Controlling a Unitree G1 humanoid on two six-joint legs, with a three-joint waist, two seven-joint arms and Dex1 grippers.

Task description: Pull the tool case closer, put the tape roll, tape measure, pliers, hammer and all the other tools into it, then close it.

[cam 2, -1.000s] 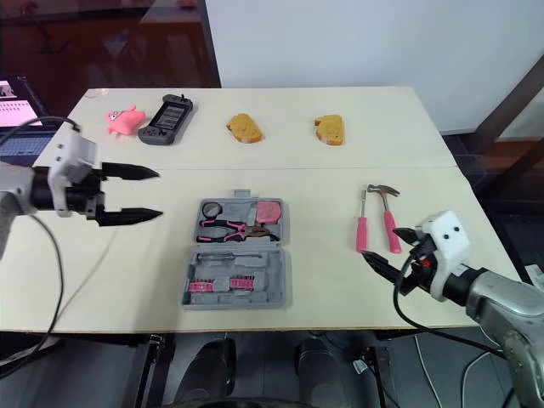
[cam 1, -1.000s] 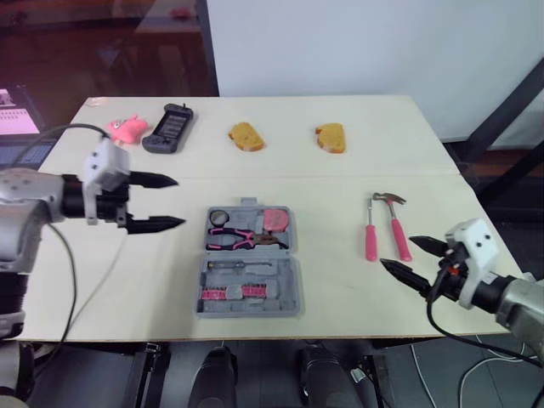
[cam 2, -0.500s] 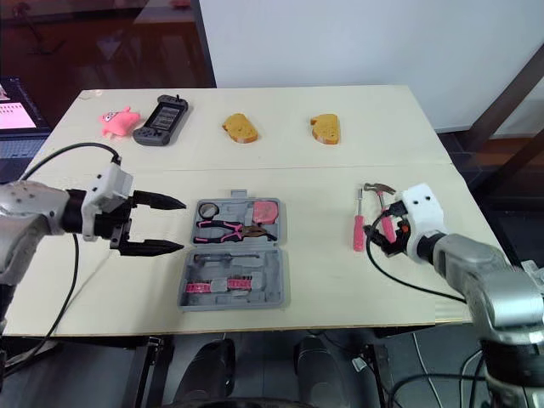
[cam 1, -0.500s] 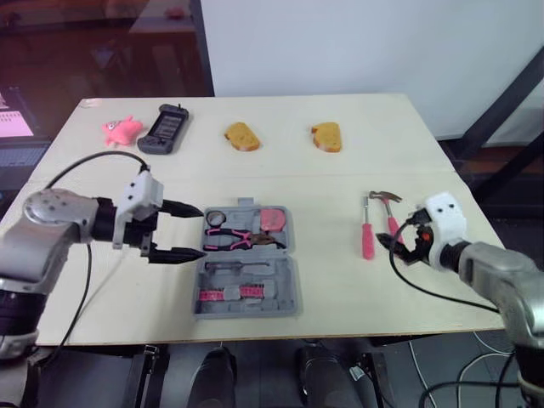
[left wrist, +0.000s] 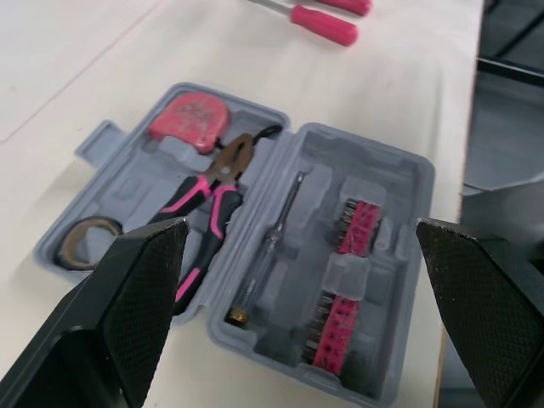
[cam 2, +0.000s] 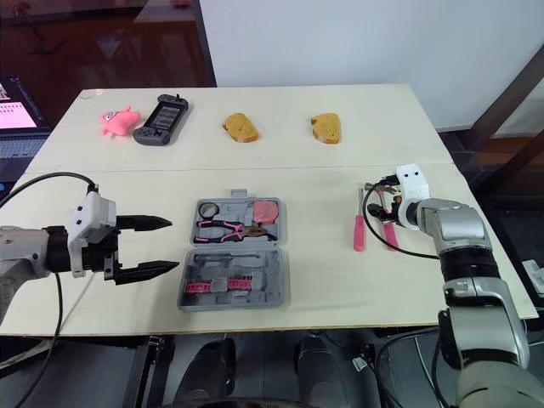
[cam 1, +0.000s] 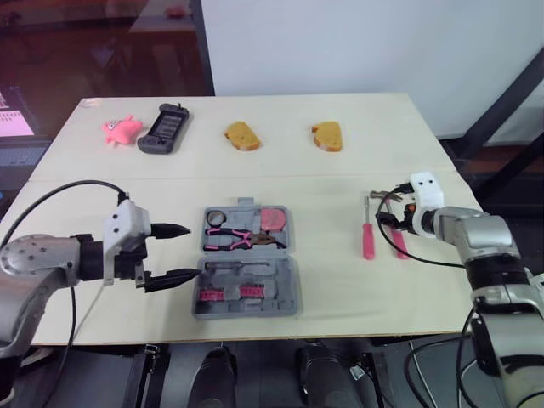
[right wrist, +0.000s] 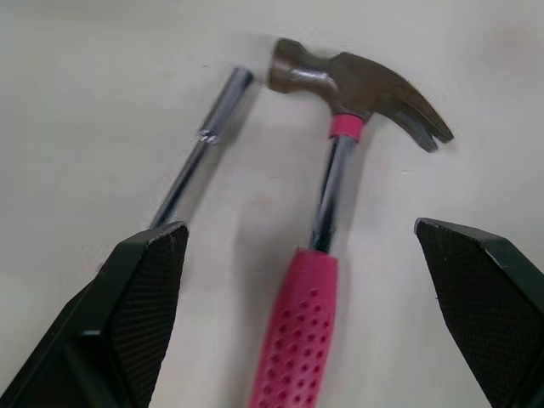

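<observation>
The grey tool case (cam 1: 296,285) lies open and flat on the pale counter (cam 1: 340,289), in the middle and near the front edge, so I judge the pulling-closer step finished. The half of the case away from the front edge already holds the dark tape roll (cam 1: 217,217), the pink-handled pliers (cam 1: 234,240) and the pink tape measure (cam 1: 274,219). The half by the front edge holds a row of pink bits (cam 1: 231,293) and a thin metal shaft. Two tools remain outside, side by side on the bare counter toward the right edge: the hammer (right wrist: 325,217) and a pink-handled screwdriver (cam 1: 367,240). Both must go in before the case can be closed. My right gripper (cam 1: 387,209) is down at the hammer with its fingers spread wide. In the right wrist view the chrome neck and pink grip sit between the two fingers, not yet clamped, and the screwdriver's shaft runs just beside one finger. My left gripper (cam 1: 193,251) is also spread apart and holds nothing. It sits just beside the case's left side, its fingertips close to the case wall.
</observation>
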